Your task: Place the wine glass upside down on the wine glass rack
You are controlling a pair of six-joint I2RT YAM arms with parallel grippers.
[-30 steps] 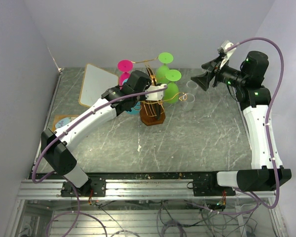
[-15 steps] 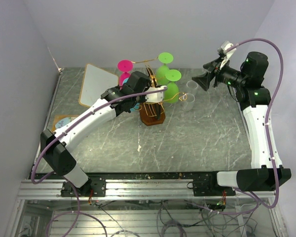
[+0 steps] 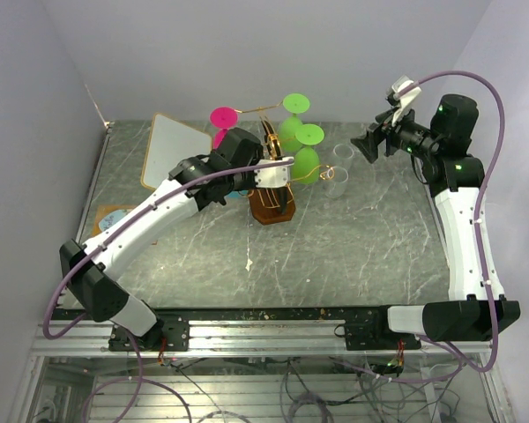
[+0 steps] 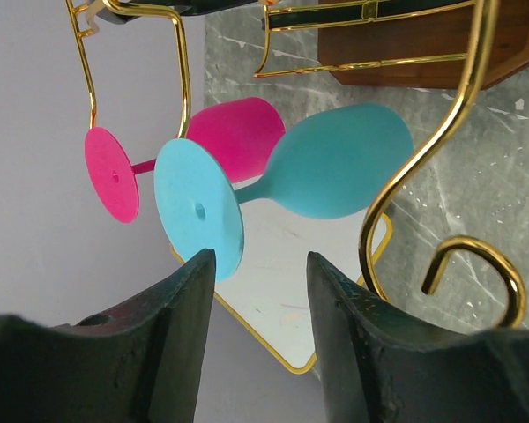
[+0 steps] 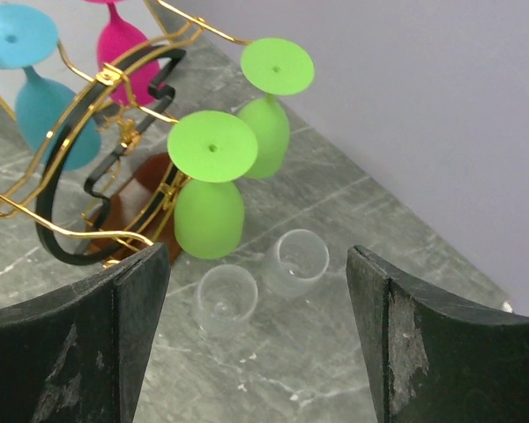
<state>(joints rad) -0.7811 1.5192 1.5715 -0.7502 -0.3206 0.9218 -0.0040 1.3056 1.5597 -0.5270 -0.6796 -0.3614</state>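
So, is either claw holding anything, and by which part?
Nothing held: left claw open near the blue glass foot; right claw open, empty.

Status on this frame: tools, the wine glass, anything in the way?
Left tool open, empty, just short of the blue wine glass foot. Right tool open, empty, raised. Glass hangs upside down on gold rack, pink glass close beside it.

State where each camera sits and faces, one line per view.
Top external: above and behind, looking down on grey marble table; both arms show.
Left wrist: faces teal wine glass and pink wine glass; open left gripper below.
Right wrist: looks down on two green wine glasses, two clear cups; open right gripper.
Shared by wrist views: gold wire rack, teal wine glass.
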